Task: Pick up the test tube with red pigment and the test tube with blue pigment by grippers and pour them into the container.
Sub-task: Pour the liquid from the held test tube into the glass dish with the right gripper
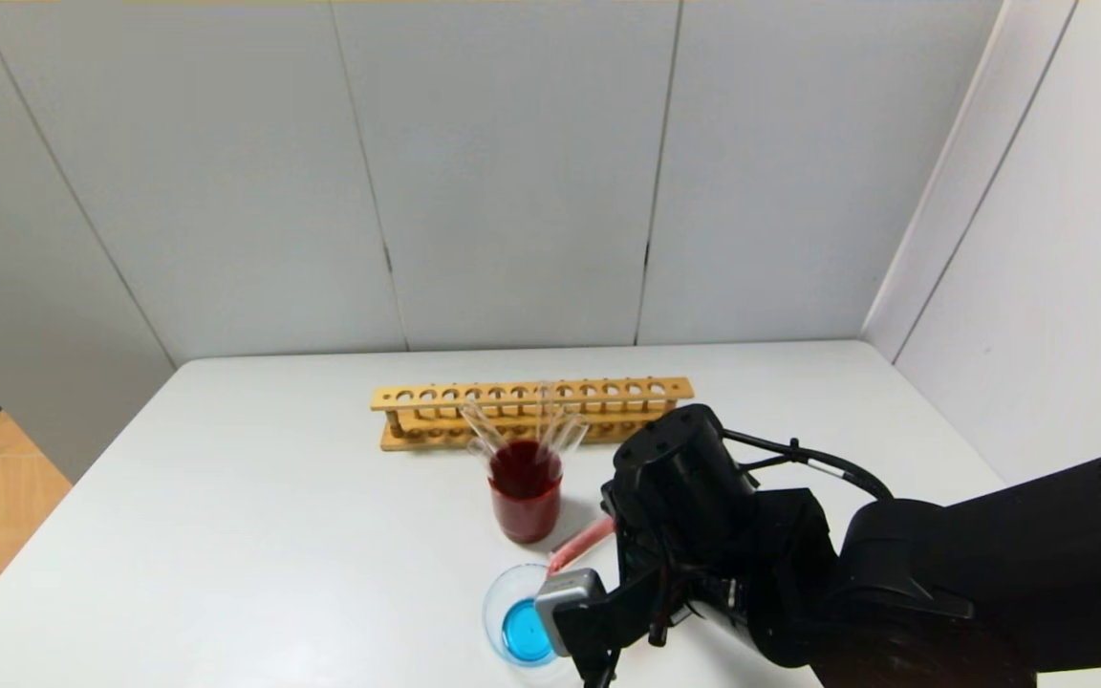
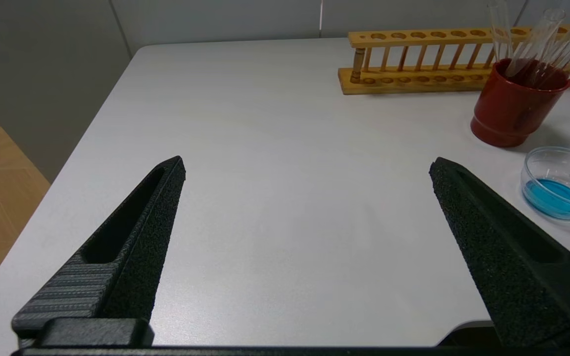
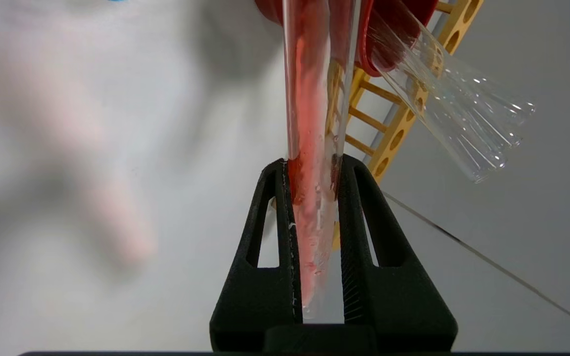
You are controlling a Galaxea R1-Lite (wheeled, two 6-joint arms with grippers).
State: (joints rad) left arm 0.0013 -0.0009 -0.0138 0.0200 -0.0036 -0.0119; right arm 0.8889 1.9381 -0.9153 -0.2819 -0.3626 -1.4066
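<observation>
Blue already pooled in container (image 1: 520, 626). Right gripper (image 3: 314, 170) pinches test tube with red pigment (image 1: 581, 544), tilted over its rim; red pour pending. Left gripper (image 2: 307, 170) spread, idle.

Robot's basically all black. The right arm (image 1: 990, 573) is chunky matte-black shells, with a rounded cylindrical joint cap (image 1: 680, 459) that has a few small holes on its face, and thin black cables (image 1: 799, 457) looping off the wrist. There's a silver-grey camera block (image 1: 570, 592) with rounded corners bolted near the right gripper (image 3: 314, 173). Its fingers (image 3: 265, 237) are black wedges with triangular cutouts and ribbed inner faces. The left gripper (image 2: 307, 170) has long tapered fingers (image 2: 131, 257) – grainy, sandpapery pads, a slot down each, fine ridges at the base.
</observation>
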